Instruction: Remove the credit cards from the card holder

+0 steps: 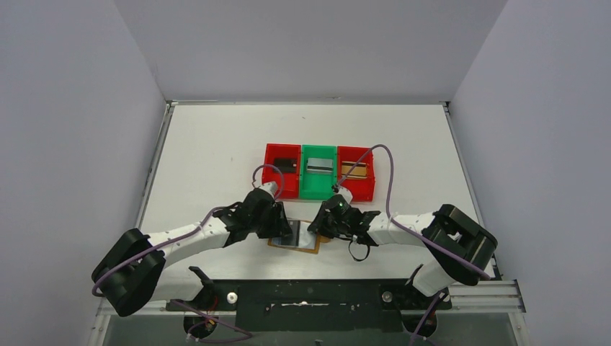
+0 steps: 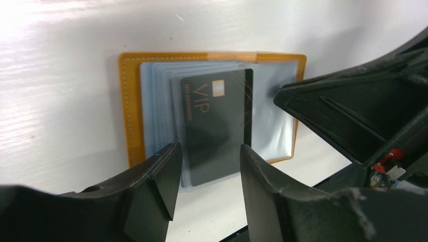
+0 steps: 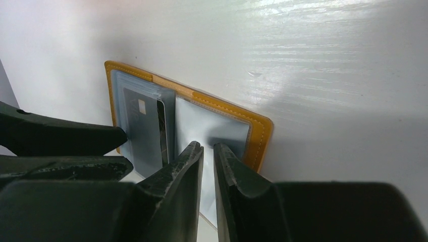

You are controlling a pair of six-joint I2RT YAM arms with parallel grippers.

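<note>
Left gripper [image 2: 208, 151] fingers stand apart astride the near end of the black VIP card [image 2: 214, 121] — seemingly to draw it from the open card holder [image 2: 128, 101] on the table [image 2: 55, 116] — while the right gripper [image 3: 208, 149], fingers almost together, apparently pins the opposite pocket [image 3: 214, 123]; pinching or not, I cannot tell.

The black credit card [image 2: 214, 131] in the card holder [image 2: 132, 108] reads "VIP" in pale gold letters. A smaller line beside it is too blurred to read.

Card holder [image 2: 132, 111] stitched tan leather; pockets [image 2: 272, 116] glossy clear plastic (hazy); table [image 2: 60, 101] glossy white.
</note>
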